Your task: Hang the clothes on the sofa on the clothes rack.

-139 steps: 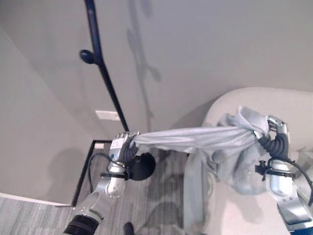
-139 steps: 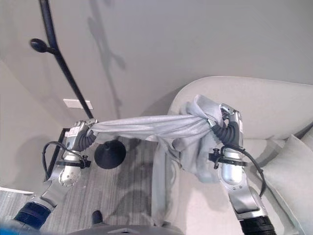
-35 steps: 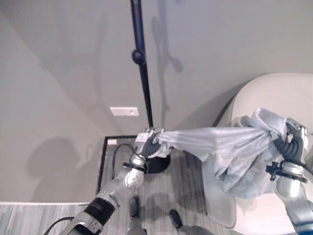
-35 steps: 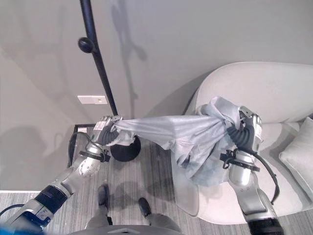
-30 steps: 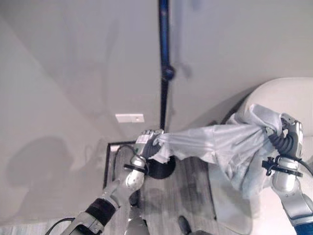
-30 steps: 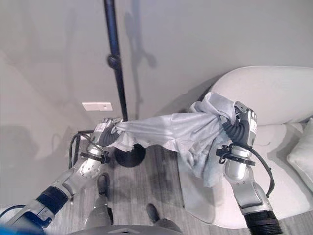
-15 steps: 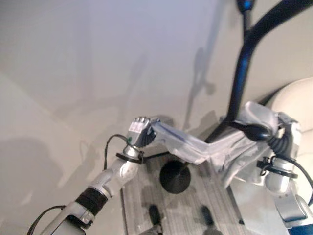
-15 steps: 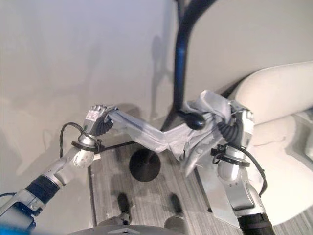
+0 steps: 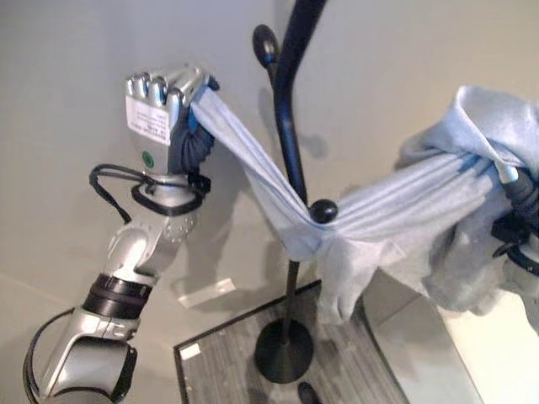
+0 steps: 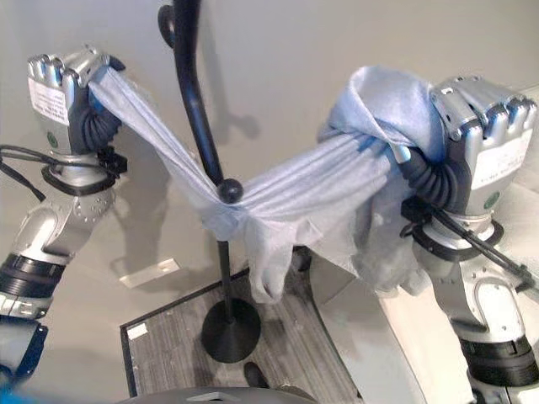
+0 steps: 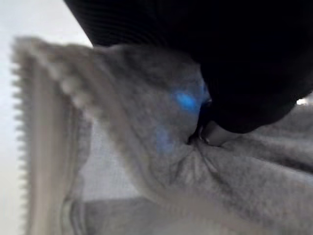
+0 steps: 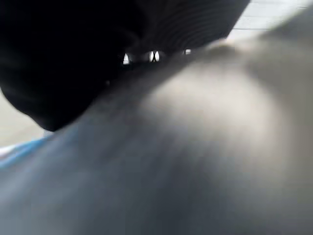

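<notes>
Right, my left hand (image 10: pixel 63 84) is clenched on one end of the grey garment (image 10: pixel 295 189) and my right hand (image 10: pixel 480 126) grips the bunched other end, both held high. The cloth sags between them across a knob (image 10: pixel 229 190) on the black clothes rack (image 10: pixel 192 93), with a loose fold hanging below. My worry: it rests on that knob by a thin stretch, so letting go unevenly could let the heavier right side drag it off, or a tug could tip the rack
</notes>
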